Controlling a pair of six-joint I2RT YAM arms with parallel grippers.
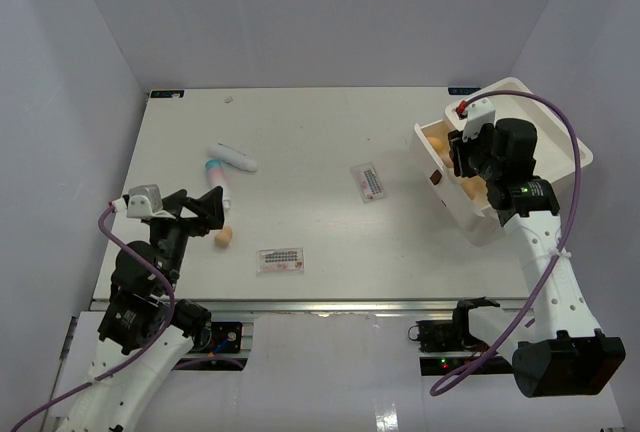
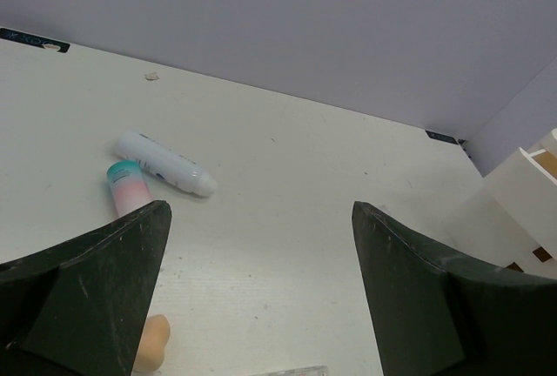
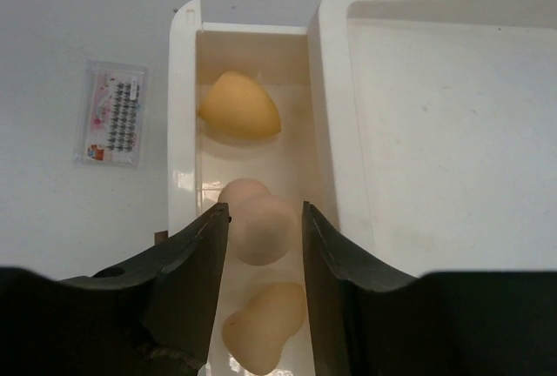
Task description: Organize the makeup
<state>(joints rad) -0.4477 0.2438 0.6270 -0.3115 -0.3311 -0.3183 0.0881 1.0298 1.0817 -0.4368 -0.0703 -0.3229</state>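
Sponges first: three soft egg-shaped ones lie in a row in the narrow side compartment (image 3: 184, 115) of the big white rectangular plastic bin (image 3: 435, 132), which stands at the far right of the white table (image 1: 330, 132). My right gripper (image 3: 265, 212) hangs over that slot with its jaws partly apart, one dark finger on each side of the pale pink middle sponge (image 3: 261, 235). That sponge shows its full round shape, unsqueezed, though I cannot tell whether the pads brush its sides. Beyond it lies the yellow-orange sponge (image 3: 239, 106), and nearer the wrist the pale peach sponge (image 3: 261, 328).

Out on the table, just left of the bin, I see one flat clear rectangular packet with rows of dark dots (image 3: 113, 124). The second clear dotted packet (image 1: 281, 260) lies nearer the arms, about mid-table.

On the left side, the white plastic tube (image 2: 165, 163) and the pink tube with a teal cap (image 2: 128, 189) lie close together, the teal cap almost against the white tube. A lone tan egg-shaped sponge (image 1: 224, 237) lies near them on the bare tabletop. My left gripper (image 2: 259, 211) hovers high just beside it, jaws wide apart and holding nothing; in the wrist view the tan sponge sits at the tip of one finger.
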